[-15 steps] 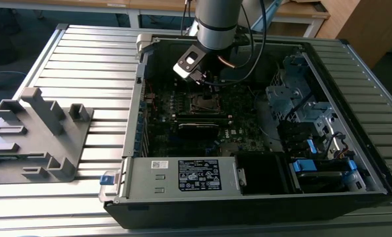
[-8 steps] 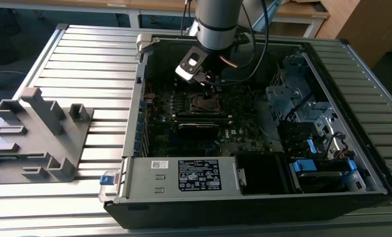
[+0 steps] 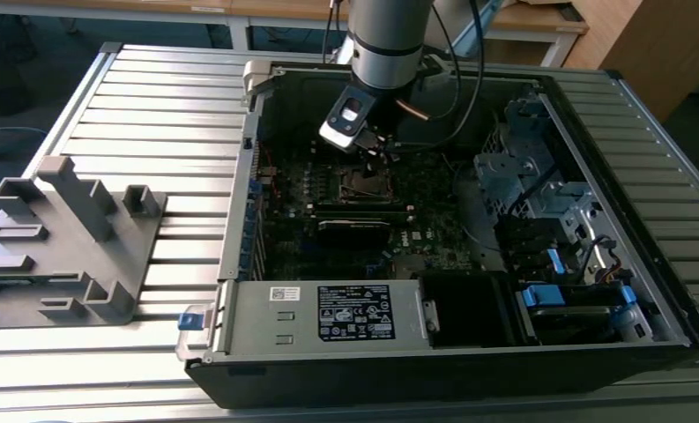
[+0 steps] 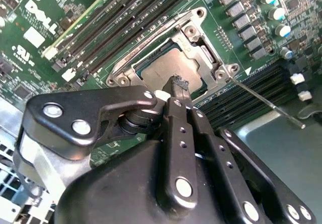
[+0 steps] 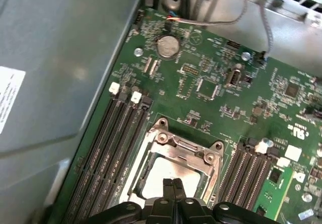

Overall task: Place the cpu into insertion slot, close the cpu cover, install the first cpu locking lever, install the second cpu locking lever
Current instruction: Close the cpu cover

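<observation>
Fingers [image 4: 177, 118] pinched shut, empty, tip mid-frame just over cpu [image 4: 163, 70] in cpu cover [image 4: 206, 48] window: press lightly, straight down, clear of locking lever [image 4: 266, 103] at right.

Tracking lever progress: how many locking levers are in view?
1: a thin lever running from the socket corner over the memory slots. Another may hide behind the gripper.

Silver-grey cylindrical arm [image 3: 387, 35], black cables [image 3: 479, 62] alongside. Matte black jaws and linkages [image 4: 90, 116], dotted with silver rivets [image 4: 183, 186].
</observation>
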Robot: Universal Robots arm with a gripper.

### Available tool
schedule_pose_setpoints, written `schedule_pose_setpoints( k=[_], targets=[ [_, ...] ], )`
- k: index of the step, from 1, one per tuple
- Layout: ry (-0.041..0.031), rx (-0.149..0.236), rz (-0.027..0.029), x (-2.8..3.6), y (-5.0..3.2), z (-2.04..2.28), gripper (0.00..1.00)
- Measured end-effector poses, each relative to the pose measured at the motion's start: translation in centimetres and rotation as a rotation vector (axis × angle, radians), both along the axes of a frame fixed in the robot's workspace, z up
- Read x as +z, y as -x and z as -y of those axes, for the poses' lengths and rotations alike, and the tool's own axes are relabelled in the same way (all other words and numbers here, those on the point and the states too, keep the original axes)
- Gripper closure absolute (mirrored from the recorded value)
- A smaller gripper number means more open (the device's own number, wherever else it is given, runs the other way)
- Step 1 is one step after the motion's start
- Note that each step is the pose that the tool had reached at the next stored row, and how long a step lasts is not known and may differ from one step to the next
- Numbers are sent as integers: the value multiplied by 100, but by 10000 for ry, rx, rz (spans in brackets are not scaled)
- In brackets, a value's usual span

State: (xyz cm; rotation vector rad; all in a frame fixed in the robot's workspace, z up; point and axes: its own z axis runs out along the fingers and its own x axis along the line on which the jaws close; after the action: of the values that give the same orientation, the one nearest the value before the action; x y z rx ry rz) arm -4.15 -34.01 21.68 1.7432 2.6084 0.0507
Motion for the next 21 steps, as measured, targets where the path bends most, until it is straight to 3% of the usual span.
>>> schedule_pose_setpoints(
  k=[11,19,21],
  targets=[
    [0,548,0,0,0,0,89],
    [0,608,0,-1,0,0,89],
    [-1,786,0,-1,0,0,89]
  ],
)
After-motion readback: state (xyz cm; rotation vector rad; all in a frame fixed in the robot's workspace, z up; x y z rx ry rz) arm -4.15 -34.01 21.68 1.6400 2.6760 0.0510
